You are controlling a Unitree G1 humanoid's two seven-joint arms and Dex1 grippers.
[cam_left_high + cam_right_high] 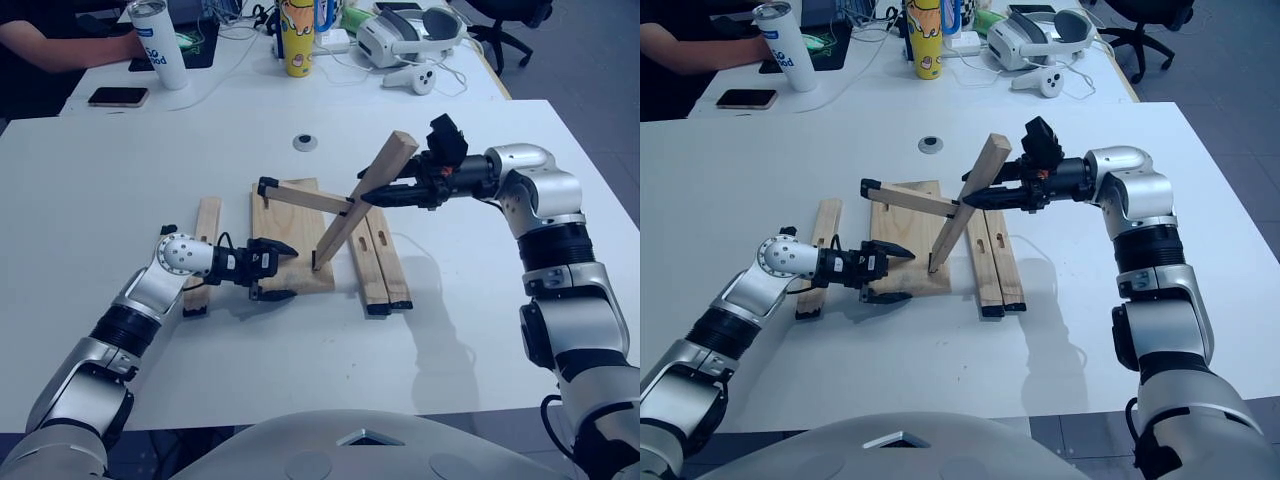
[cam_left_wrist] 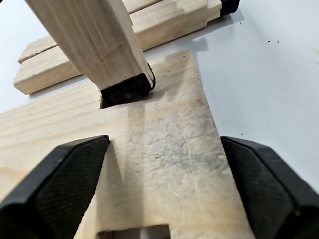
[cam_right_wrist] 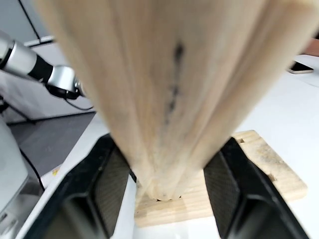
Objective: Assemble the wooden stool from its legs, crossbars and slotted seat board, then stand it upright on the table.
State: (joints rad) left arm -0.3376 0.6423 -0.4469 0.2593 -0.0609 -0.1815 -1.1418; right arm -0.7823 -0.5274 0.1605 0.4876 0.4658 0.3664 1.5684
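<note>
You had the right gripper [image 1: 368,193] closed on the leg [image 1: 395,155] around mid-length. The leg was tilted hard. Its black-capped foot was down below that gripper, sitting at a slot in the seat board [image 1: 280,225]. A crossbar [image 1: 305,196] was joined to the leg and stuck out away from the right gripper, over the board.

Your left gripper [image 1: 290,272] was open astride the board's near edge, just short of the foot. The pads weren't closed on it.

Risks:
- The leg was far off vertical, so pushing down at that angle would likely jam the foot on the slot lip or lever the board up.
- If the left gripper stayed open, the board would skate across the tabletop [image 1: 120,180].
- The crossbar's free end could swing or pull out as you righted the leg.
- Spare pieces [image 1: 380,265] lay under the right gripper, and a slipped leg would hit them.

Writing: nothing legible on the wood. The tumbler [image 1: 160,40] and the yellow cup [image 1: 297,40], well beyond both grippers, carried print that I'm not reading out.
</note>
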